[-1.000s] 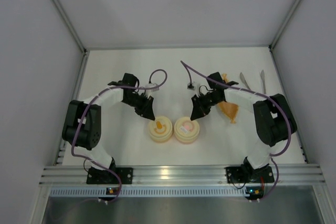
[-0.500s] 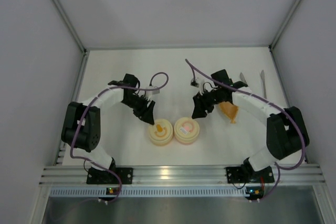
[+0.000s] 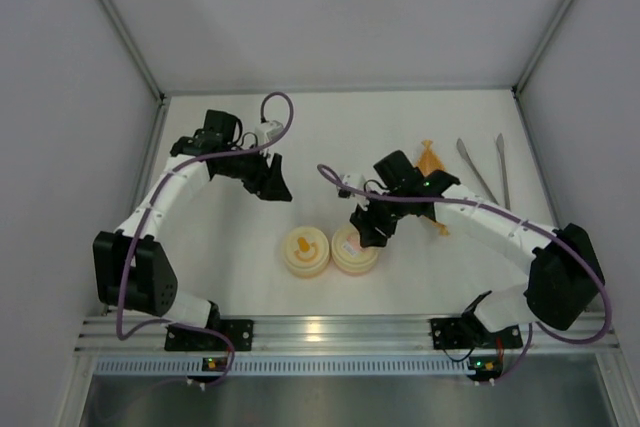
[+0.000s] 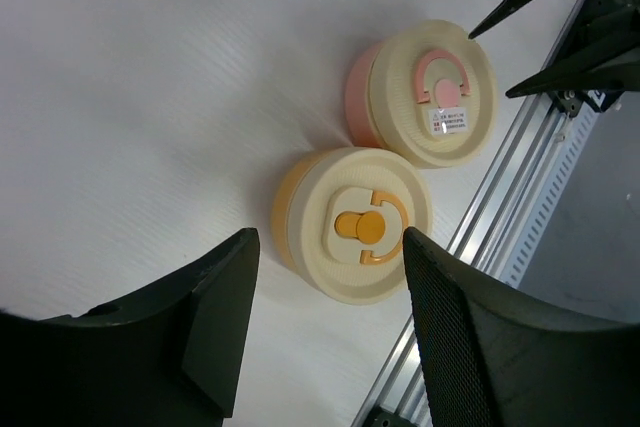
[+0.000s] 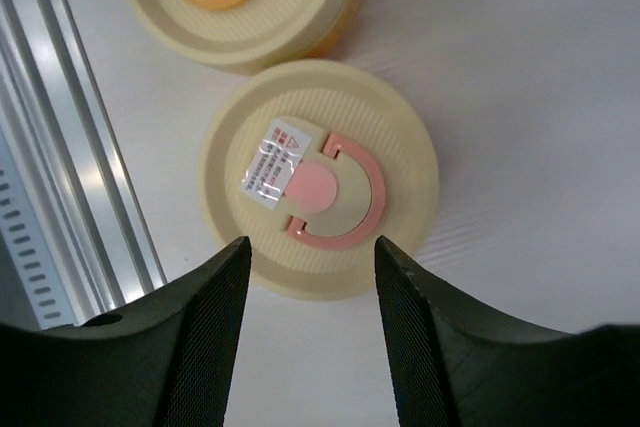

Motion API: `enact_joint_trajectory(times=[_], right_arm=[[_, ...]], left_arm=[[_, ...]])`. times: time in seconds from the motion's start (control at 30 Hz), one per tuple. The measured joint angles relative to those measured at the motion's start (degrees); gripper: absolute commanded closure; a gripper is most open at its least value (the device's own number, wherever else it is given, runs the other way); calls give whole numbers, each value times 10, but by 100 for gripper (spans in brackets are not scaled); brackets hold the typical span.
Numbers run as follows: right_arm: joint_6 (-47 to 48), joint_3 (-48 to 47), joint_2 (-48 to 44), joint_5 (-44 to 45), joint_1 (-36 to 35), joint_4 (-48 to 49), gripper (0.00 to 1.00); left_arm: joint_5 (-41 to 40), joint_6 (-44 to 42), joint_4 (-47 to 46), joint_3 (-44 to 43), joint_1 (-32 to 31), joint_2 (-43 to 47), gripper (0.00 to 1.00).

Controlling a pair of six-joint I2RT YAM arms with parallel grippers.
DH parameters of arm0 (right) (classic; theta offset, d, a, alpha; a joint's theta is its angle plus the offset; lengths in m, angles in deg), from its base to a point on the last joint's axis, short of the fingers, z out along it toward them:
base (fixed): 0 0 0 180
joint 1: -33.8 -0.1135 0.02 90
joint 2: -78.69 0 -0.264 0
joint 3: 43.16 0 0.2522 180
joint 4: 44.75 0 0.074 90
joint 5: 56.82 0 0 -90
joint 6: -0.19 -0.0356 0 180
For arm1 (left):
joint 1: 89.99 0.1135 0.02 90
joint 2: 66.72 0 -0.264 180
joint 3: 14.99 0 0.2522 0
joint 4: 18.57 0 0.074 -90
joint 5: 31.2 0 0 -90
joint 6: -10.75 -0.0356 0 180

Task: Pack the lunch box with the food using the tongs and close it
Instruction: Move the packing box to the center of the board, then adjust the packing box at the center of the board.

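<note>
On the table, the lunch box stands with its lid on, near the front edge, about midway between the two arm bases. A second box, also lidded, stands just beside it at 9 o'clock. The bag lies at 2 o'clock from the lunch box, partly under the right arm. The tongs lie at 3 o'clock of the bag, near the table's right edge. The right fingers hang above the lunch box's 12 o'clock rim. The left fingers are at 11 o'clock of the second box, apart from it.
</note>
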State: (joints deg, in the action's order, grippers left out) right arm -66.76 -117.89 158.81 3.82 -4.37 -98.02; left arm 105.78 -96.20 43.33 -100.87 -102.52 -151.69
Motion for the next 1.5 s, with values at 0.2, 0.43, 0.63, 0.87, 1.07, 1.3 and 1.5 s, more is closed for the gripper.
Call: enact_joint_trajectory(times=[0.2,0.43,0.63,0.87,1.07,1.3,1.5], right_arm=[[-7,42,6,110,-58,5,48],[-28,40,29,171,-83,23,38],[-42,38,30,189,-105,31,30],[-46,37,30,187,-116,31,29],[-52,19,35,182,-116,31,28],[-53,1,58,177,-131,33,28],[-52,2,76,179,-140,61,28]], left_arm=[[2,21,5,0,17,17,35],[3,26,11,-1,52,44,34],[4,29,12,-1,57,44,34],[4,32,12,0,58,43,34],[7,33,12,1,58,43,34],[8,33,12,9,60,43,34],[10,33,12,13,66,43,34]])
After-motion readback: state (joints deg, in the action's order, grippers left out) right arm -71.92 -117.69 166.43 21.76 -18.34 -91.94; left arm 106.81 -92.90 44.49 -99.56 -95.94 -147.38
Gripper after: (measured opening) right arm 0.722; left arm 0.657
